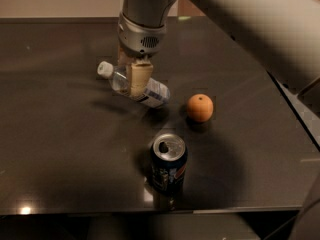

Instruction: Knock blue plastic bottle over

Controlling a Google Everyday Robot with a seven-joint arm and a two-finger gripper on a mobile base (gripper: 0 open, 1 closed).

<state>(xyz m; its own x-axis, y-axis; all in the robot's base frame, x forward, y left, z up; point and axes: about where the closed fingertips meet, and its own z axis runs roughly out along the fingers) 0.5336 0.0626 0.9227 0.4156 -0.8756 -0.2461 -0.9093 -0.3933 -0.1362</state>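
Note:
The blue plastic bottle (152, 91) lies tipped over on the dark table (60, 149), left of centre. Its white cap (104, 68) points to the back left and its labelled base to the front right. My gripper (136, 86) reaches straight down from the grey wrist onto the bottle's middle and covers part of its body. The bottle's base end rests on or just above the tabletop; I cannot tell whether the cap end touches.
An orange (200, 107) sits just right of the bottle's base. An opened dark blue soda can (168, 164) stands upright near the table's front edge. My large pale arm crosses the upper right. The table's right edge runs well to the right of the orange.

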